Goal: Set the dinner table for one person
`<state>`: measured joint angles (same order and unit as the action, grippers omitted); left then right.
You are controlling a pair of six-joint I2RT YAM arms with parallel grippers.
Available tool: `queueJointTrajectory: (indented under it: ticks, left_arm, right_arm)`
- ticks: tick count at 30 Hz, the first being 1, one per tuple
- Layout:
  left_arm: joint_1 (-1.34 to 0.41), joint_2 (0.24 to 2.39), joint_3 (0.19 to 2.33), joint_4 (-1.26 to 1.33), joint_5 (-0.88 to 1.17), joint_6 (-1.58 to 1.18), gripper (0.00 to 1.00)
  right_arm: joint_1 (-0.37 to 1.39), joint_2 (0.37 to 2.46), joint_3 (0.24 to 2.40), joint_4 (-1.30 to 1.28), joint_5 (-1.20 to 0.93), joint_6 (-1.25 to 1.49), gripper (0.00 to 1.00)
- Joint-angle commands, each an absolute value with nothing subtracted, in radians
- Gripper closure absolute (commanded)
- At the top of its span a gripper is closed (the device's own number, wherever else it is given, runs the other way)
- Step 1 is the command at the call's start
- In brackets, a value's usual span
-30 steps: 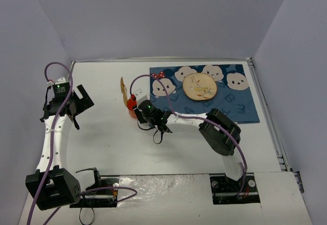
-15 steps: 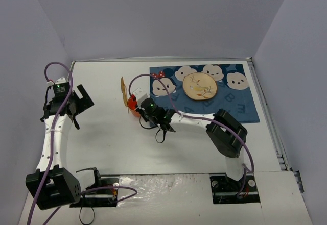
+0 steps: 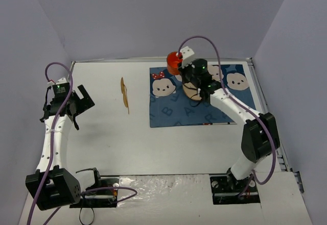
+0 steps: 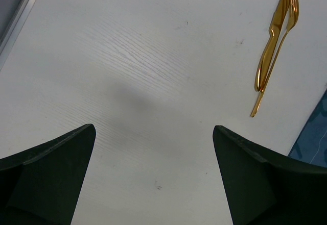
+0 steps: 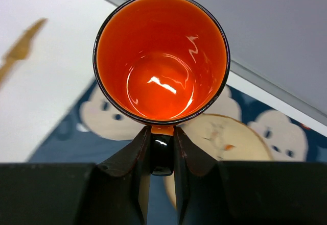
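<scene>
My right gripper (image 5: 162, 148) is shut on the handle of an orange mug (image 5: 161, 56) with a black rim. It holds the mug in the air over the far left part of the blue mouse-face mat (image 3: 168, 110), next to the round beige plate (image 5: 240, 143). In the top view the mug (image 3: 174, 61) is at the mat's far edge. Gold cutlery (image 3: 124, 94) lies on the white dinner table (image 3: 102, 133), left of the mat; it also shows in the left wrist view (image 4: 276, 41). My left gripper (image 4: 153, 179) is open and empty, above bare table.
Grey walls enclose the table on three sides. A metal rim (image 3: 265, 102) runs along the table's right and far edges. The right arm (image 3: 240, 115) stretches across the mat's right half.
My right gripper has carried the mug from the table left of the mat, up and to the far right, over the mat's far edge by the plate. The left arm has not moved.
</scene>
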<state>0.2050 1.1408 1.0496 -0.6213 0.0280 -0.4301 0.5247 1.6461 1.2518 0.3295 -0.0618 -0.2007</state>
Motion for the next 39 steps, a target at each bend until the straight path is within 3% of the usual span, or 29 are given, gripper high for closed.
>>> queueJointTrajectory:
  ticks: [1,13,24,39]
  left_arm:
    - [0.212,1.112,1.062,-0.582,0.046,-0.420,0.03]
    - [0.212,1.127,1.058,-0.581,0.081,-0.411,0.03]
    - [0.212,1.149,1.060,-0.577,0.116,-0.391,0.03]
    - [0.213,1.170,1.057,-0.565,0.140,-0.382,0.03]
  right_arm:
    - [0.338,1.593,1.358,0.373,-0.170,-0.281,1.00]
    - [-0.035,1.847,1.588,0.285,-0.343,-0.319,1.00]
    - [-0.133,2.068,1.750,0.287,-0.275,-0.384,1.00]
    - [-0.230,2.200,1.794,0.358,-0.348,-0.325,1.00]
